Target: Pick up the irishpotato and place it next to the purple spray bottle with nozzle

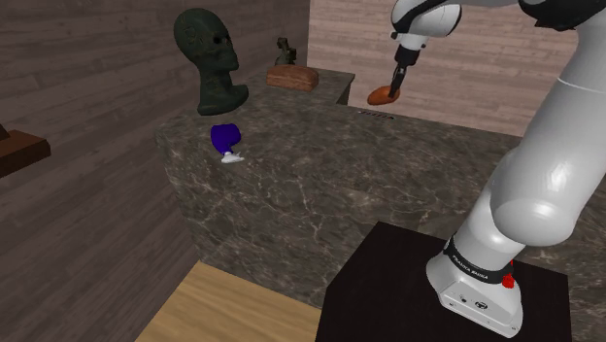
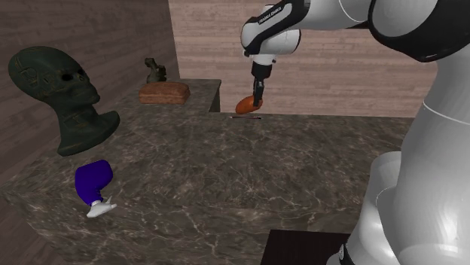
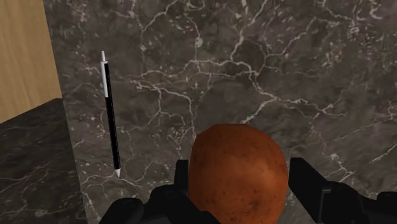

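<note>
Potato (image 3: 236, 167) sits clamped between our claw (image 3: 239, 181) fingers, high above the table (image 1: 320, 185), ready for carrying to the bottle (image 1: 226, 138), eight o'clock in the shoulder view.

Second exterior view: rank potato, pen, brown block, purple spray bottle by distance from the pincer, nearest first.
1. potato: clasped in the pincer.
2. pen: on the counter just beneath.
3. brown block: farther back, toward the view's left.
4. purple spray bottle: far left, near the counter's front edge.
</note>
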Robot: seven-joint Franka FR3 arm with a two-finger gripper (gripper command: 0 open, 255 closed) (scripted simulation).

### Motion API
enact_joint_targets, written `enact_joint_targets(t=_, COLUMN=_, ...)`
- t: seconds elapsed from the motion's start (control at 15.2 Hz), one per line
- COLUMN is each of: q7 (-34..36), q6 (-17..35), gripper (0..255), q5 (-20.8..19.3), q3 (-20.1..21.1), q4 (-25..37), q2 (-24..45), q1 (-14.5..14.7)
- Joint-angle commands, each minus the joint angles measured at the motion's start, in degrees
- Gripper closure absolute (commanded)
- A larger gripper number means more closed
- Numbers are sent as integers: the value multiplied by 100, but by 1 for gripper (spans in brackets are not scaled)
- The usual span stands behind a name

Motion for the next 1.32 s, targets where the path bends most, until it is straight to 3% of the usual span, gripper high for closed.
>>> enact_joint_targets(t=0.0, q7=55, q6=-161, gripper=255, q5=-61, q3=3, q4=126, q2=-56, q1=10)
enact_joint_targets(t=0.59, q7=1337, q6=-42, gripper=255, q5=-417, q3=571, q4=-91, q2=-319, q1=584)
enact_joint_targets(t=1.25, q7=2599, q6=-39, gripper=255, q5=-381, q3=1205, q4=220, q2=4, q1=1212)
